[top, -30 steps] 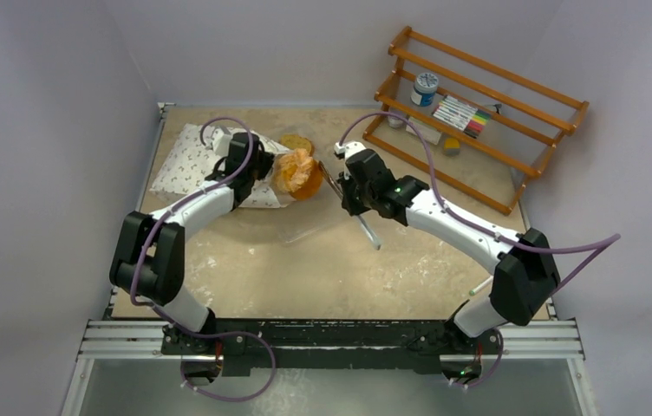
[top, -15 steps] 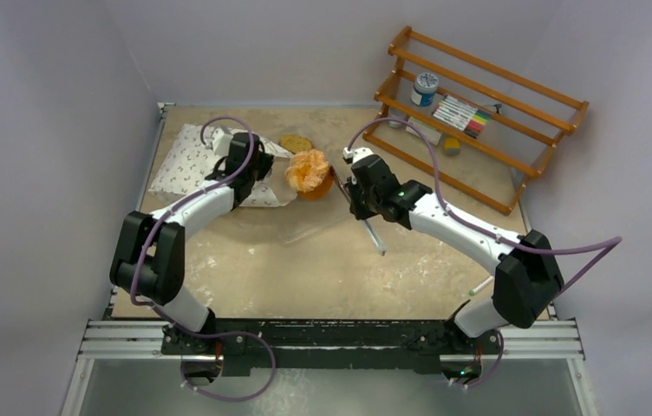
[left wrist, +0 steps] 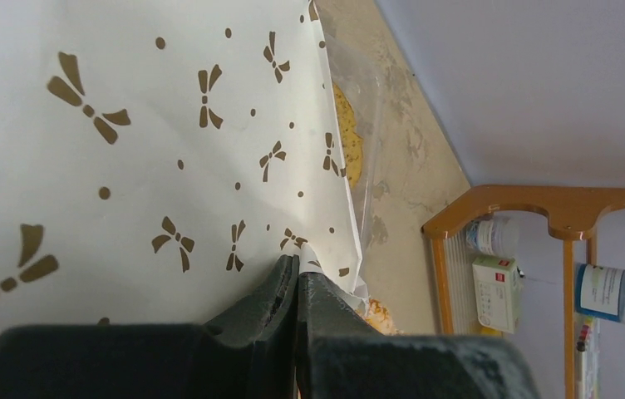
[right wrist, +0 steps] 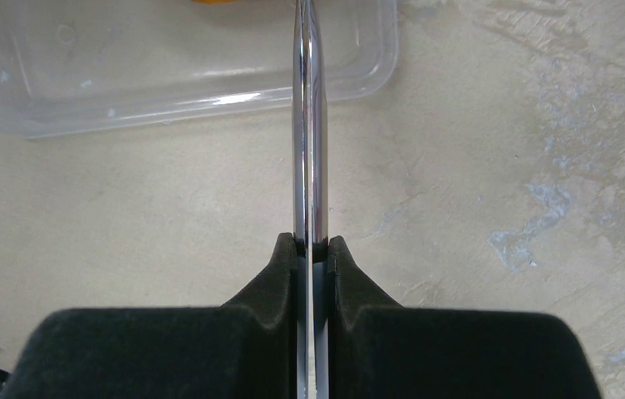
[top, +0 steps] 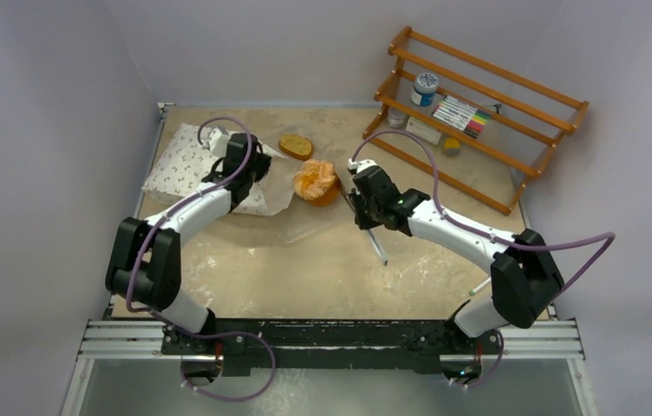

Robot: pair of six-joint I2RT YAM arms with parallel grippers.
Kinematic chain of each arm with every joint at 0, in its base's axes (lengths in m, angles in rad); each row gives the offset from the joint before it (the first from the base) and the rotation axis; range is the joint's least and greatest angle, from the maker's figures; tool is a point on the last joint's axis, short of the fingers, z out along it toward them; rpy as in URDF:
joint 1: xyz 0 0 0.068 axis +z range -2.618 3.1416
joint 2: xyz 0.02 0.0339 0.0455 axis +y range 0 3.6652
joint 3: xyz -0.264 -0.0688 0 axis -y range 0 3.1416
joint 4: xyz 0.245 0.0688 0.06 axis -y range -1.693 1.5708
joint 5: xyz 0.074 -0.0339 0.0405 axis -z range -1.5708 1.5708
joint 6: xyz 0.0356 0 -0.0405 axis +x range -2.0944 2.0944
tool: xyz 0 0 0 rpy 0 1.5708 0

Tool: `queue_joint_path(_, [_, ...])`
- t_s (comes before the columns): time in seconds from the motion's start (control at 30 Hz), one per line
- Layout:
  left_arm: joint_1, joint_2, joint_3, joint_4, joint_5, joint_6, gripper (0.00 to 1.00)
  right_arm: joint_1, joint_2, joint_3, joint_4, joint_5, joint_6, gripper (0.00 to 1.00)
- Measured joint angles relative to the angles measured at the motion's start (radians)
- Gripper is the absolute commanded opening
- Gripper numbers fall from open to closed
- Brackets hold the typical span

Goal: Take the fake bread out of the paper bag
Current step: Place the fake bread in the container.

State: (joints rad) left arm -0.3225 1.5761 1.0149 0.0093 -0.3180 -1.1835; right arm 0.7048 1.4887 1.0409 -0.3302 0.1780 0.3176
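The paper bag [top: 185,163] is showing only its printed outside and plain paper at its mouth, so whether any bread is lying inside cannot be told. From overhead, the left gripper [left wrist: 298,270] is sitting hidden beneath its own wrist. Its wrist camera is showing the jaws clenched on the bag's edge at the mouth. The tips of the tongs [right wrist: 309,125] are running off the top of the right wrist view. The clear tray [right wrist: 168,66] is reading from overhead only as a faint sheen.

The bag is lying flat at 10 o'clock on the table [top: 322,277], its long axis running from 10 to 4 o'clock and its mouth facing 4 o'clock. The orange pastry [top: 316,180] is lying outside the bag, just at 3 o'clock of the mouth. Whether it is resting in the tray cannot be told. The brown slice [top: 296,145] is lying apart at its 11 o'clock, also out of the bag.

The right gripper [right wrist: 312,243] is clamping the tongs' two arms together. Their hidden tips are pointing to 11 o'clock and the handle is trailing to 5 o'clock.

A wooden rack [top: 479,104] at 2 o'clock is holding a jar and markers.
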Motion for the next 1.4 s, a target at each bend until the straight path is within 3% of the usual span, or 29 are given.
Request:
queue_joint_path(0.5, [0.000,-0.122,-0.033,-0.051,0.027,0.045,0.00,-0.005,0.084,-0.027,0.069,0.006,0.010,0.00])
queue_joint_path(0.93, [0.000,-0.255,-0.033,-0.188,0.095,0.134,0.00,-0.006,0.289,0.159,0.113,0.014,-0.001,0.00])
queue_joint_path(1.0, [0.000,-0.269,-0.033,-0.207,0.102,0.148,0.00,-0.006,0.304,0.176,0.114,0.018,-0.001,0.05])
queue_joint_path(1.17, [0.000,-0.275,-0.020,-0.260,0.125,0.181,0.00,-0.006,0.301,0.177,0.112,0.022,0.000,0.34])
queue_joint_path(1.4, [0.000,-0.275,-0.018,-0.288,0.140,0.200,0.00,-0.006,0.270,0.140,0.116,0.029,-0.003,0.38])
